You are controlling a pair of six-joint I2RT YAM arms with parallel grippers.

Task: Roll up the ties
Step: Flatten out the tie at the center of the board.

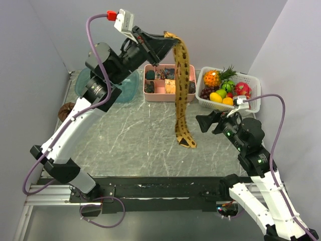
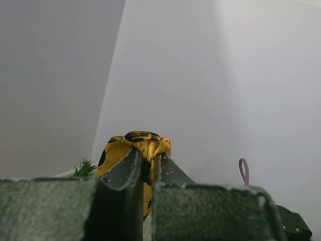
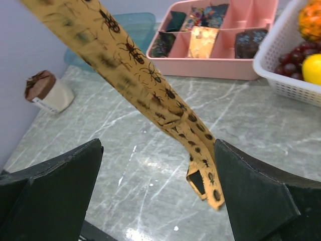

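The left arm [image 1: 75, 120] is raised high above the back of the surface [image 1: 135, 135]. The left jaws are clamped shut on the top end of the golden-yellow tie [image 1: 180, 75], and the cloth bunches over the fingertips [image 2: 125, 168] in the wrist view. From there the tie hangs down in front of the pink tray [image 1: 169, 96]. Its dark print shows up close as small insects [image 3: 150, 80]. The wide pointed end [image 1: 185, 140] is low over the middle of the surface; whether it touches cannot be told.

The right jaws stand wide open and hold nothing, just to the right of the tie's lower end and apart from it.

The pink tray is divided into compartments holding small fabric bundles: a teal one [image 3: 175, 21], a patterned one [image 3: 205, 14], a golden one [image 3: 203, 41] and dark ones [image 3: 249, 42].

Beside it, a white basket [image 1: 256, 95] holds fruit: a small pineapple [image 1: 225, 74], grapes [image 1: 205, 93], a lemon [image 1: 215, 97] and a pink dragon fruit [image 1: 243, 89].

A translucent teal container [image 1: 128, 85] sits left of the tray.
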